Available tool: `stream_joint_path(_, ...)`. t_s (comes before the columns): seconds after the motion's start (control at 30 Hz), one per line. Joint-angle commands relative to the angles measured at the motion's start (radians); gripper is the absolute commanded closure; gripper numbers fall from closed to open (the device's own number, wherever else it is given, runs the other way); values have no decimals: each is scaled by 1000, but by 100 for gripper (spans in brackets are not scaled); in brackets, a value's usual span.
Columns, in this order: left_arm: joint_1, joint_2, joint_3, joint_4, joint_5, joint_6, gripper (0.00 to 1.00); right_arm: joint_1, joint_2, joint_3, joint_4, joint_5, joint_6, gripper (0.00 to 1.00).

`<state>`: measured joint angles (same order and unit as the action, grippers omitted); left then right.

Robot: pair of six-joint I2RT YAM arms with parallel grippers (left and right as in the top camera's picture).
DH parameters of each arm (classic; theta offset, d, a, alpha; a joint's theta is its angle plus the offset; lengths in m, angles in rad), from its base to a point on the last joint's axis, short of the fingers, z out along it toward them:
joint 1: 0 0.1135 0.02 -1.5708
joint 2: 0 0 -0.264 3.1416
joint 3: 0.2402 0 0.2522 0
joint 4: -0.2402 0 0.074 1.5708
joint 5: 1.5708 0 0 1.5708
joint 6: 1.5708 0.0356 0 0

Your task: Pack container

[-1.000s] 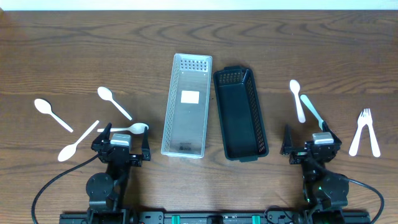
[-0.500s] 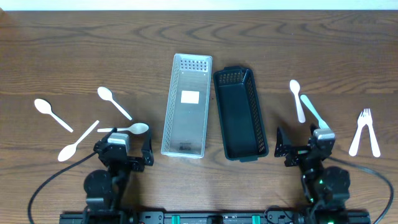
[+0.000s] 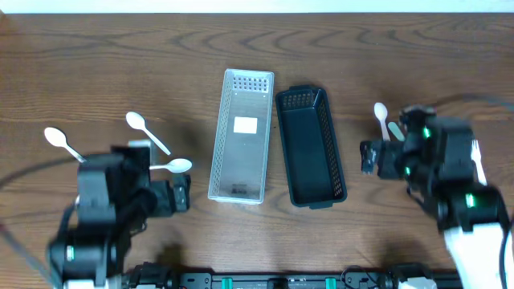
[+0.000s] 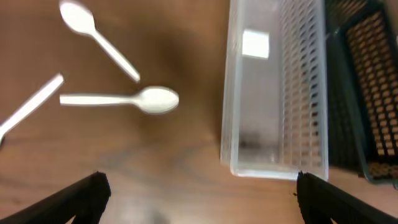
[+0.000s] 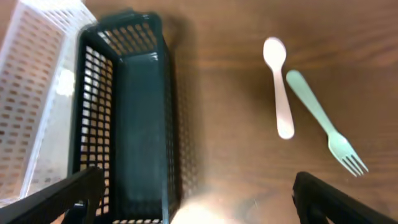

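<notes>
A clear perforated container [image 3: 241, 136] and a black basket [image 3: 311, 146] lie side by side mid-table. Four white spoons [image 3: 147, 131] [image 3: 63, 143] [image 3: 171, 167] lie to their left. My left gripper [image 3: 178, 194] hangs open above the table just nearer than the closest spoon [image 4: 124, 99], its fingers [image 4: 93, 190] wide apart and empty. On the right lie a white spoon [image 5: 280, 81] and a pale green fork [image 5: 323, 121]. My right gripper [image 3: 371, 157] is open and empty between the basket [image 5: 130, 112] and these two.
A white fork [image 3: 475, 148] at the far right is partly hidden by my right arm. Another spoon's handle [image 4: 31, 106] shows left of the near spoon. The clear container [image 4: 277, 93] has a white label on its floor.
Both arms lifted from the table's front edge. The left turned and rose; the right moved farther back over the right-hand cutlery. Both grippers stayed open and nothing on the table moved.
</notes>
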<state>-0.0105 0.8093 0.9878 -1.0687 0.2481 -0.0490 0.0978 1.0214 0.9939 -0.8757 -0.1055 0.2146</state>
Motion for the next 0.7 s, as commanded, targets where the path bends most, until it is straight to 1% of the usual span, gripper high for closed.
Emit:
stream_joint_path(0.0, -3, 134, 53, -27, -1, 9, 2, 7, 115, 44, -12, -15, -21, 1)
stream_joint_path(0.03, -3, 162, 52, -28, -1, 9, 2, 7, 145, 43, -12, -15, -22, 1)
stream_joint_path(0.07, -3, 193, 52, -31, -1, 10, 2, 7, 179, 43, -15, -15, -29, 5)
stream_joint_path(0.1, -3, 218, 52, -32, -1, 9, 2, 7, 207, 43, -17, -15, -29, 13)
stream_joint_path(0.13, -3, 239, 52, -33, -1, 10, 1, 7, 236, 43, -19, -15, -29, 22)
stream_joint_path(0.23, -3, 288, 52, -27, -2, 13, 16, 8, 306, 40, -19, -15, -29, 63)
stream_joint_path(0.27, -3, 299, 52, -26, -2, 20, 23, 8, 331, 40, -23, -17, -28, 70)
stream_joint_path(0.33, -3, 314, 52, -25, -2, 30, 29, 12, 372, 40, -34, -21, -28, 82)
stream_joint_path(0.43, -3, 325, 52, -27, -2, 29, 39, 31, 426, 39, -46, -48, -29, 96)
stream_joint_path(0.47, -3, 325, 52, -27, -2, 29, 45, 42, 444, 39, -46, -63, -29, 99)
stream_joint_path(0.53, -3, 325, 52, -26, -2, 29, 56, 68, 473, 39, -45, -87, -29, 99)
stream_joint_path(0.57, -3, 325, 52, -27, -2, 29, 60, 80, 484, 39, -45, -88, -29, 99)
stream_joint_path(0.67, -3, 325, 52, -27, -2, 29, 75, 130, 513, 39, -44, -93, -29, 99)
